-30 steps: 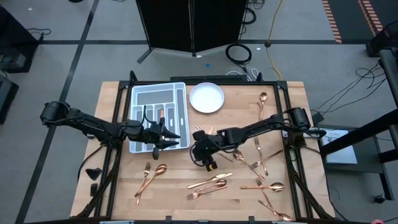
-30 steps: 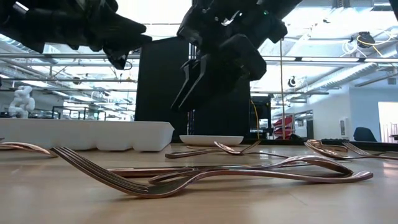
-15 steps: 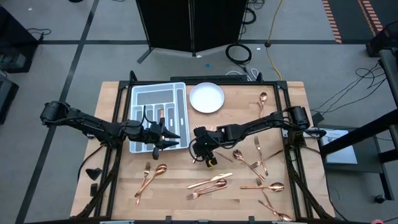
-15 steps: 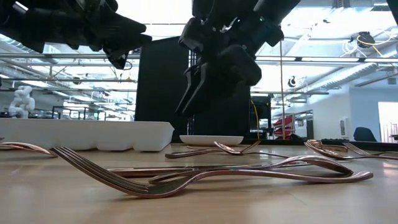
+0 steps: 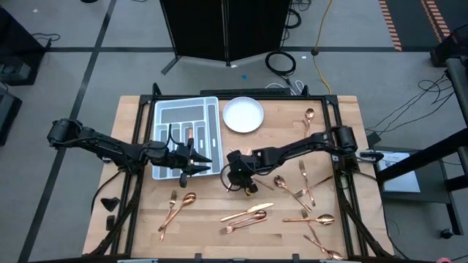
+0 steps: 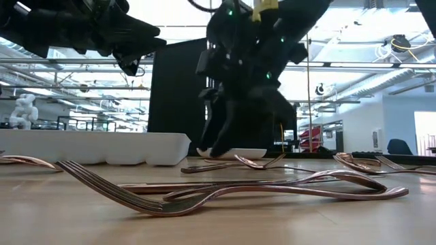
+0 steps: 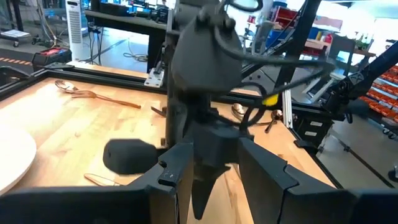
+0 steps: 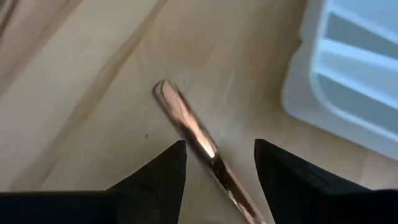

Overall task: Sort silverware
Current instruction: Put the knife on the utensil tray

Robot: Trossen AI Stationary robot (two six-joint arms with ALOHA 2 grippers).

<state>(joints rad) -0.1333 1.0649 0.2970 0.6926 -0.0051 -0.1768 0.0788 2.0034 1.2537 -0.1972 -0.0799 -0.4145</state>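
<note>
Left tool: the left tool [image 5: 205, 165] hangs over the near right corner of the grey compartmented plastic tray [image 5: 184, 136], its dark fingers parted with nothing between them.
Tray: it sits at the far left of the pale wooden surface [image 5: 205, 219], with one copper piece [image 5: 188, 132] lying in a compartment.
Right tool: the right tool [image 5: 229, 180] is low over the middle of the surface, just right of the tray; its fingers [image 8: 155, 180] stand apart either side of a slim rose-gold handle [image 8: 186, 127] lying flat on the wood, not closed on it.
Plate: a round white plate [image 5: 243, 115] lies beside the tray's far end.
Silverware: copper forks and spoons [image 5: 248, 215] lie scattered along the near edge and the right side.
</note>
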